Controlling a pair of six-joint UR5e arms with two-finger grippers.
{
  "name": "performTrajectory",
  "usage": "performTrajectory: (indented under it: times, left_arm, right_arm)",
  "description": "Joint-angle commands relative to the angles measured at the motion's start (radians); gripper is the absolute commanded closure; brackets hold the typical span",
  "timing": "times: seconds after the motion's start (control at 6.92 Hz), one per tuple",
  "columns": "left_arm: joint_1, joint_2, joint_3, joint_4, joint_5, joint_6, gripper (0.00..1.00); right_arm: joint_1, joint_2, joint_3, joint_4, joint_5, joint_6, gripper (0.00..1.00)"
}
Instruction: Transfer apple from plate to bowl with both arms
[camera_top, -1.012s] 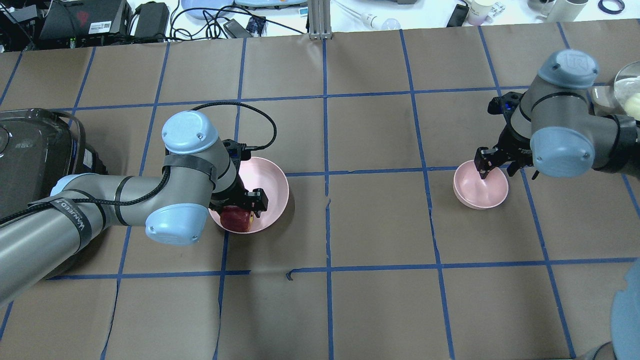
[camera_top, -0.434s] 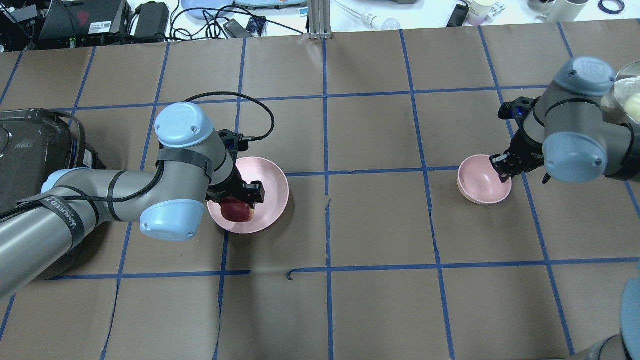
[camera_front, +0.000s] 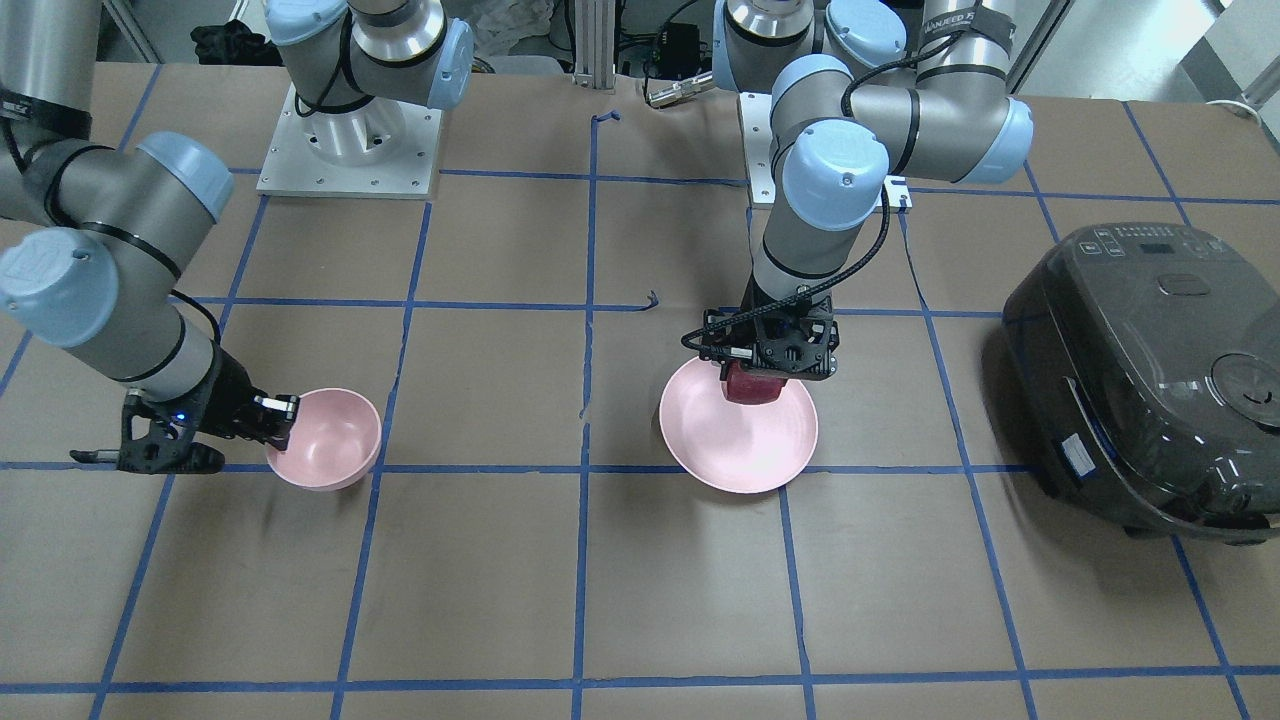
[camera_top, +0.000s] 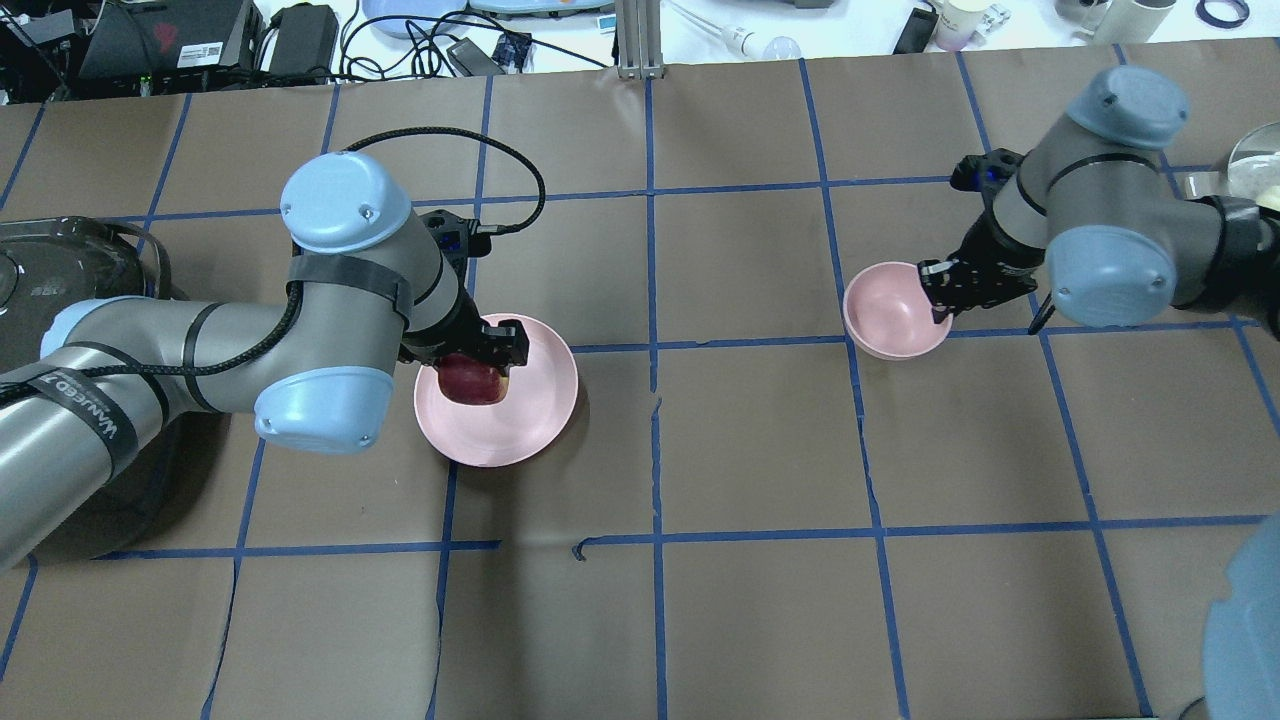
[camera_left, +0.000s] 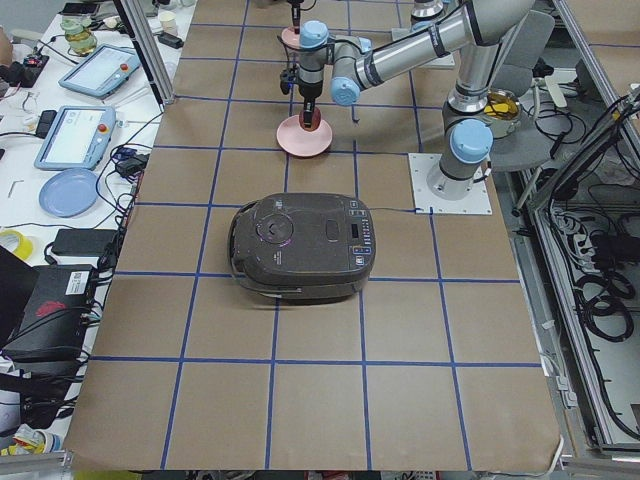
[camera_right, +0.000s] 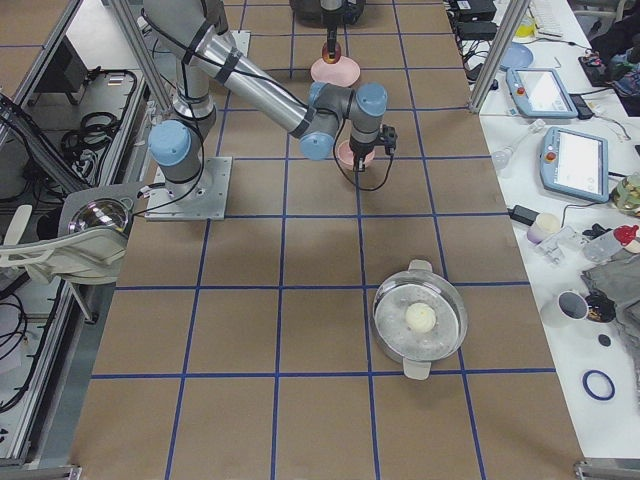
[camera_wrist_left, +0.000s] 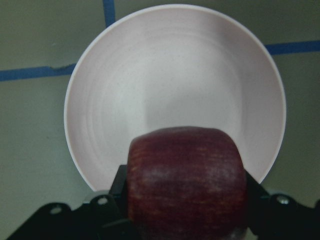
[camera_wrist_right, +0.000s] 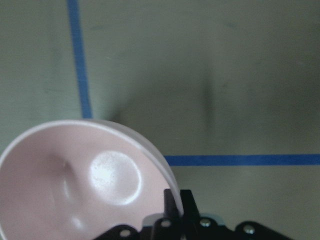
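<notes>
The dark red apple (camera_top: 474, 384) is clamped in my left gripper (camera_top: 470, 366) and hangs a little above the wide pink plate (camera_top: 530, 420). The left wrist view shows the apple (camera_wrist_left: 187, 182) between the jaws with the bare plate (camera_wrist_left: 175, 75) below. From the front, the apple (camera_front: 750, 384) is over the plate's (camera_front: 735, 450) robot-side edge. My right gripper (camera_top: 940, 285) is shut on the rim of the small pink bowl (camera_top: 890, 312), which is empty. The right wrist view shows the bowl (camera_wrist_right: 75, 180) pinched at its rim.
A dark rice cooker (camera_front: 1140, 380) stands on the table beyond my left arm. A metal pot with a glass lid (camera_right: 420, 320) sits near my right side. Cables and devices (camera_top: 300, 40) line the table's far edge.
My left gripper has lifted the apple off the plate and moved it toward the far side. My right gripper has shut on the bowl's rim and carried it left and farther away.
</notes>
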Motion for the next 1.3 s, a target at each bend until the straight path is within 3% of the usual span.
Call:
performTrajectory:
  times: [0.0, 0.14, 0.29, 0.43, 0.58, 0.72, 1.01, 1.16]
  left_arm:
    - [0.015, 0.033, 0.157, -0.211, 0.0, 0.007, 0.95]
    - [0.015, 0.022, 0.213, -0.244, -0.011, -0.004, 0.95]
    - [0.015, 0.021, 0.212, -0.244, -0.058, -0.011, 0.96]
    - [0.01, 0.022, 0.209, -0.244, -0.072, -0.028, 0.97]
    - [0.001, 0.01, 0.201, -0.244, -0.122, -0.08, 1.0]
    - [0.001, 0.002, 0.201, -0.24, -0.126, -0.115, 1.0]
    - [-0.002, -0.001, 0.2, -0.24, -0.162, -0.134, 1.0]
    - [-0.005, -0.011, 0.201, -0.231, -0.235, -0.216, 1.0]
  right_arm:
    - [0.213, 0.023, -0.011, -0.003, 0.014, 0.312, 1.0]
    - [0.262, 0.027, -0.001, 0.011, 0.0, 0.396, 1.0]
    - [0.263, 0.028, 0.008, 0.005, -0.002, 0.394, 0.63]
    - [0.266, 0.023, 0.008, 0.002, -0.005, 0.418, 0.01]
    - [0.266, 0.012, -0.002, -0.001, -0.008, 0.42, 0.0]
    - [0.263, -0.009, -0.052, 0.018, -0.113, 0.402, 0.0]
    - [0.261, -0.131, -0.169, 0.262, -0.169, 0.399, 0.0]
    - [0.257, -0.179, -0.273, 0.425, -0.174, 0.397, 0.0]
